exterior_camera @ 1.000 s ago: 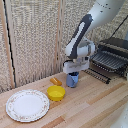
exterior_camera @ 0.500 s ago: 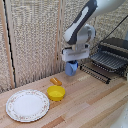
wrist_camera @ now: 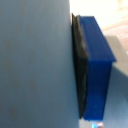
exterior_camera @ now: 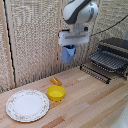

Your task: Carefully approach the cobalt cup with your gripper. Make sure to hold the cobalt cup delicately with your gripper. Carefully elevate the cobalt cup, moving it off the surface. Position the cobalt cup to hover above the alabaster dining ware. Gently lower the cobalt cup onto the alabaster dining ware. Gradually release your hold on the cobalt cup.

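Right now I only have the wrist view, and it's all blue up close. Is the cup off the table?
Observer: Yes. In the exterior view the cobalt cup hangs in the gripper, well above the wooden table.
Operator: Am I over the plate?
Observer: No. The alabaster dining ware lies far toward the exterior view's left, lower in the picture.
Operator: Anything between me and it?
Observer: A yellow bowl sits on the table between them, beside the plate's rim, with a small orange object just behind it.
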